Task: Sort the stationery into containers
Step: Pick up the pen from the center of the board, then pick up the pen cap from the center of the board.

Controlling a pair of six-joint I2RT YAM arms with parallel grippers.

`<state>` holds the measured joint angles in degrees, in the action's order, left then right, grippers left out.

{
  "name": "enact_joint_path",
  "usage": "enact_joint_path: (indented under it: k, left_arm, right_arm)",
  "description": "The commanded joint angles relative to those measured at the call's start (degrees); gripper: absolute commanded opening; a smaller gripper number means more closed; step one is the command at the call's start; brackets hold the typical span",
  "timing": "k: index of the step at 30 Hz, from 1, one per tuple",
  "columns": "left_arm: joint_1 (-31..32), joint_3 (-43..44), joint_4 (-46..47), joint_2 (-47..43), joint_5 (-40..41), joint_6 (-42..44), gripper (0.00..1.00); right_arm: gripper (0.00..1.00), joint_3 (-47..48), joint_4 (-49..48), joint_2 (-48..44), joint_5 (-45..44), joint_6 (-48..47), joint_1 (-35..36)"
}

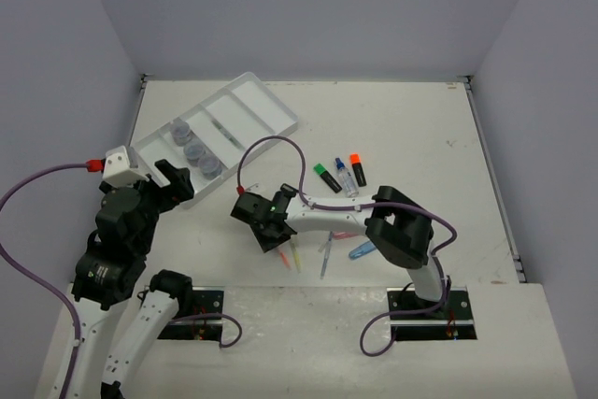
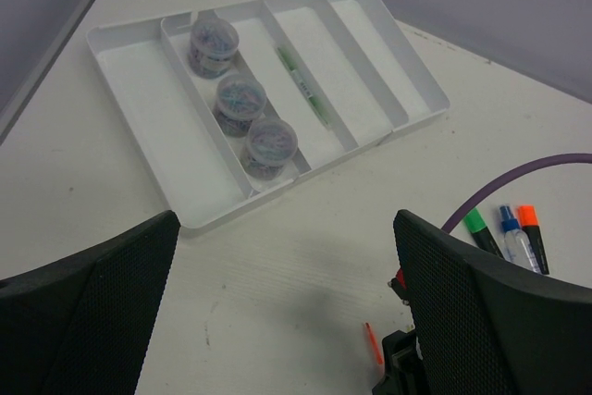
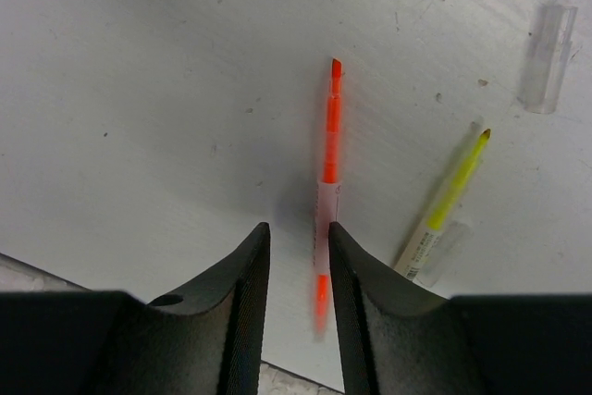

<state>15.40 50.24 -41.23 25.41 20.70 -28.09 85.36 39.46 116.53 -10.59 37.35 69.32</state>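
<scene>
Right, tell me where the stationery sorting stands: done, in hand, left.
Done: three jars share one compartment of the tray, and a green pen lies in the next. In hand: the right gripper straddles the orange pen on the table, jaws not yet clamped; the left gripper hangs open, empty. Left: the yellow pen, green highlighter, orange highlighter, blue-capped bottle.

- tray [image 2: 129, 39]: white
- jars [image 2: 240, 99]: clear, with blue-purple speckled contents
- green pen [image 2: 302, 86]: pale green and white
- green-capped highlighter [image 2: 479, 228]: black body
- orange-capped highlighter [image 2: 531, 228]: black body
- bottle [image 2: 514, 240]: clear, with a blue cap
- orange pen [image 3: 330, 136]: neon orange with a white band
- yellow pen [image 3: 453, 193]: yellow with a white band
- desk [image 2: 305, 256]: white
- left gripper [image 2: 287, 228]: black, fine mesh pattern
- cable [image 2: 518, 173]: purple
</scene>
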Motion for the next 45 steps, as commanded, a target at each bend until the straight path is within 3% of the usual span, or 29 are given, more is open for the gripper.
enact_joint_path:
  k: [1, 7, 13, 15, 21, 25, 29, 31, 33, 35, 41, 45]
  left_arm:
    - [-0.2, -0.8, 1.9, 0.1, 0.9, -0.1, 1.00]
    - [-0.2, -0.8, 2.1, 0.9, 0.5, 0.0, 1.00]
    - [-0.2, -0.9, 2.2, 0.8, 0.1, 0.2, 1.00]
    - [-0.2, -0.9, 2.5, 2.0, -1.1, 0.6, 1.00]
    - [-0.2, 0.0, 2.0, 11.1, -9.0, 1.4, 1.00]
    - [-0.2, -0.1, 3.2, 14.5, -12.4, -2.2, 1.00]
    - [0.2, -3.8, 9.6, 18.2, -22.6, -8.9, 1.00]
    - [2.6, -5.4, 12.1, 21.5, -23.7, -12.0, 1.00]
    - [5.9, -5.8, 14.0, 23.9, -22.0, -14.3, 1.00]
    - [11.6, -5.1, 15.1, 26.7, -15.0, -16.8, 1.00]
    - [25.6, 0.3, 15.6, 40.7, 0.2, -25.3, 1.00]
    - [28.8, 8.5, 14.8, 54.0, 1.1, -28.2, 1.00]
  right_arm:
    - [0.33, 1.2, 0.1, 1.5, 1.1, 0.6, 0.1]
    - [0.24, 0.7, -0.8, 2.3, 0.9, 1.3, 0.1]
    - [0.02, 1.5, -1.6, 2.3, 1.7, 0.9, 0.1]
    - [0.00, 1.2, -2.7, 0.1, 2.2, -1.3, 0.1]
    - [0.00, -2.4, -3.8, -17.8, -0.3, -5.7, -3.7]
    - [0.00, -9.4, -3.8, -31.3, -1.3, -6.8, -11.2]
    - [0.00, -18.4, -3.7, -41.7, -3.6, -9.4, -23.2]
    - [0.00, -21.4, -3.9, -45.8, -4.1, -11.0, -28.5]
    - [0.00, -23.8, -4.7, -48.2, -3.2, -12.3, -32.5]
    - [0.00, -26.4, -6.6, -50.1, -1.3, -13.8, -35.7]
    - [0.00, -31.5, -11.1, -51.9, -0.4, -14.8, -37.4]
    - [0.00, -32.8, -12.4, -52.7, -0.9, -14.6, -37.4]
